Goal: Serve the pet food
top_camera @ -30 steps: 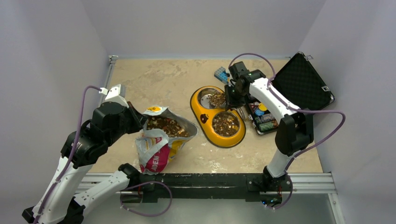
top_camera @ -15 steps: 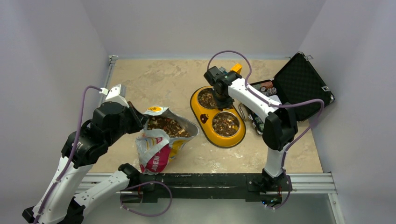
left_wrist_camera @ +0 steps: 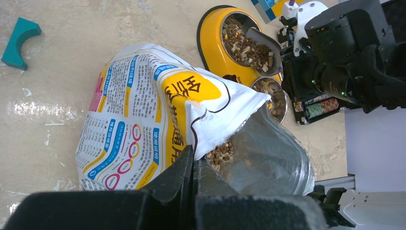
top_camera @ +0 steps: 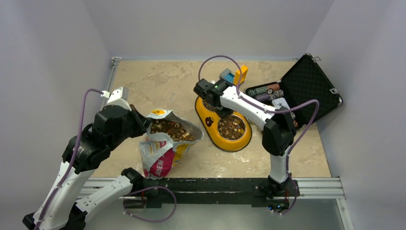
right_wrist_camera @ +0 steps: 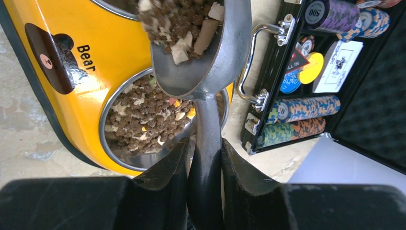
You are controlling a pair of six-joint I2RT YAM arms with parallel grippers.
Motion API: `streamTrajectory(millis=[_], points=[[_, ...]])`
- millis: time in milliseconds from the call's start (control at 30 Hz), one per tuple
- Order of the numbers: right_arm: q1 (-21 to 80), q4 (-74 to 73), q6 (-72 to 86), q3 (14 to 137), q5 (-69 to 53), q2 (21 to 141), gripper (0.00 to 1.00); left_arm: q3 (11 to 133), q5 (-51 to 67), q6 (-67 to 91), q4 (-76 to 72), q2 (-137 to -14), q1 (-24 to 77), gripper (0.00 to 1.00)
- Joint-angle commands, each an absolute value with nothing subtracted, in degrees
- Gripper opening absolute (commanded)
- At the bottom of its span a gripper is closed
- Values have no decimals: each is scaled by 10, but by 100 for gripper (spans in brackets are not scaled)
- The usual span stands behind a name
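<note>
Left gripper [left_wrist_camera: 194, 162]: clamped tight on the rim of the bag [top_camera: 160, 153], pinching the left edge of its open mouth.
Bag: glossy white, orange and pink with printed text, slumped on the table [top_camera: 158, 81] to the left of the feeder, mouth gaping upward.
Right gripper [right_wrist_camera: 205, 153]: fingers [right_wrist_camera: 165, 177] set narrow, gripping the handle of a metal scoop [right_wrist_camera: 225, 52].
Scoop: loaded with kibble, held over the far bowl of the feeder.
Pet food [top_camera: 170, 128]: small brown pellets heaped inside the open bag; more in the scoop and in both steel bowls.
Feeder [top_camera: 202, 109]: yellow, two steel bowls side by side, "Bear" printed on its top face.
Near bowl [right_wrist_camera: 103, 122]: well filled with kibble, some paler bits mixed in.
Case [top_camera: 311, 84]: black, lid open, just right of the feeder, rows of striped poker chips inside.
Blocks: blue and orange pieces [top_camera: 234, 75] beyond the feeder; a teal block [left_wrist_camera: 19, 40] on the table, apart from the bag.
</note>
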State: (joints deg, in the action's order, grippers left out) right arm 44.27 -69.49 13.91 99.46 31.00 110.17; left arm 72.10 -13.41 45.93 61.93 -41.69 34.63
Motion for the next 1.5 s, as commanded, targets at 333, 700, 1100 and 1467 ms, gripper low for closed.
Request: streamTrajectory(millis=[333, 700, 1100, 1467], points=[[473, -775, 184, 1047, 381, 1093, 0, 741, -159, 485, 602, -379, 347, 0], [474, -777, 156, 1091, 401, 1118, 0, 725, -144, 498, 586, -370, 347, 0], [479, -768, 176, 1055, 384, 1091, 0, 731, -138, 490, 583, -373, 347, 0], [478, -755, 204, 994, 355, 1027, 0, 727, -141, 495, 576, -373, 347, 0]])
